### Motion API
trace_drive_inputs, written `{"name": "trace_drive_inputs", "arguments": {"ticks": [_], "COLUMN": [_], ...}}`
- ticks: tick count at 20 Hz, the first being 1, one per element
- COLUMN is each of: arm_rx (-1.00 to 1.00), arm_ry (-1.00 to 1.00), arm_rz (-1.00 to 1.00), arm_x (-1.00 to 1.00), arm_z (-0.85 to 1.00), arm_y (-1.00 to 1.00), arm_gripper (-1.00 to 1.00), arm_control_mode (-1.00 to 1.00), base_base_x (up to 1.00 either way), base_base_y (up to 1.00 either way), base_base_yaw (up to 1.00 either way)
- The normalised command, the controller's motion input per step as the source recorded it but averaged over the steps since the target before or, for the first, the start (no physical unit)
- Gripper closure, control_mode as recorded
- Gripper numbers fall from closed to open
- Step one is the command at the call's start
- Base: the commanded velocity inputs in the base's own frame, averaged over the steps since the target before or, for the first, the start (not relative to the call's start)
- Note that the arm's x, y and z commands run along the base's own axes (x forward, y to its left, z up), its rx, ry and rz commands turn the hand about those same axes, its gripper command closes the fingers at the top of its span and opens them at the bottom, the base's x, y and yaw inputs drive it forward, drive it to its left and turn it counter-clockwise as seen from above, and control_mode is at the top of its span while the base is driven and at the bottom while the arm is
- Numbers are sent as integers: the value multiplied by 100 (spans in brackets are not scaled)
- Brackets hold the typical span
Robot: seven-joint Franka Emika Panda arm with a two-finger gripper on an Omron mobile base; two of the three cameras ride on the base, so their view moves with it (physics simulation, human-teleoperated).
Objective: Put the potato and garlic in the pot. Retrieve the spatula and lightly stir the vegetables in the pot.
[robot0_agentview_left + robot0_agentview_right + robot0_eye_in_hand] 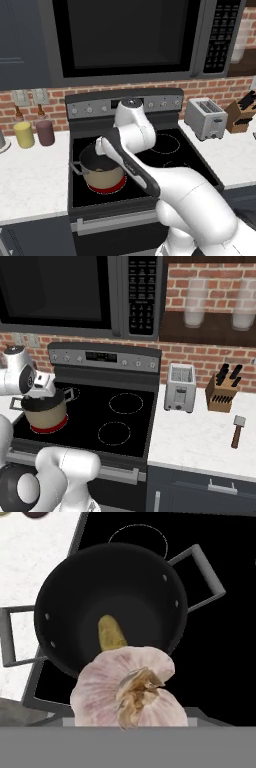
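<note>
On the left front burner, glowing red, stood the pot (pixel 102 175), and the potato (pixel 111 633) lay on its dark floor. The garlic (pixel 129 689) hung just above the pot's near rim, seemingly pinched in the gripper (pixel 100 147), though the bulb hid the fingertips. Far right on the counter, past the toaster (pixel 180 387) and knife block (pixel 223 392), lay the spatula (pixel 237 431).

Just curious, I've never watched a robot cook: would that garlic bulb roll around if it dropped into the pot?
Probably a little: the garlic is rounded and the pot bottom looks smooth. Its papery skin suggests it's light, and the potato might stop it.
</note>
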Motion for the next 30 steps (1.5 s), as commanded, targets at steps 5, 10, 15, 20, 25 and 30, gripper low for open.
{"name": "trace_drive_inputs", "arguments": {"ticks": [5, 10, 15, 20, 25, 30], "arm_rx": [0, -1, -3, 0, 0, 0], "arm_ry": [-4, -9, -10, -1, 0, -2], "arm_rz": [0, 0, 0, 0, 0, 0], "arm_x": [28, 13, 6, 2, 13, 1], "arm_z": [-33, -39, -42, -19, 0, 11], "arm_y": [23, 20, 11, -1, -11, 0], "arm_gripper": [100, 100, 100, -100, -100, -100], "arm_control_mode": [-100, -100, -100, -100, -100, -100], "base_base_x": [0, 0, 0, 0, 0, 0], "base_base_y": [0, 0, 0, 0, 0, 0], "base_base_yaw": [0, 0, 0, 0, 0, 0]}}
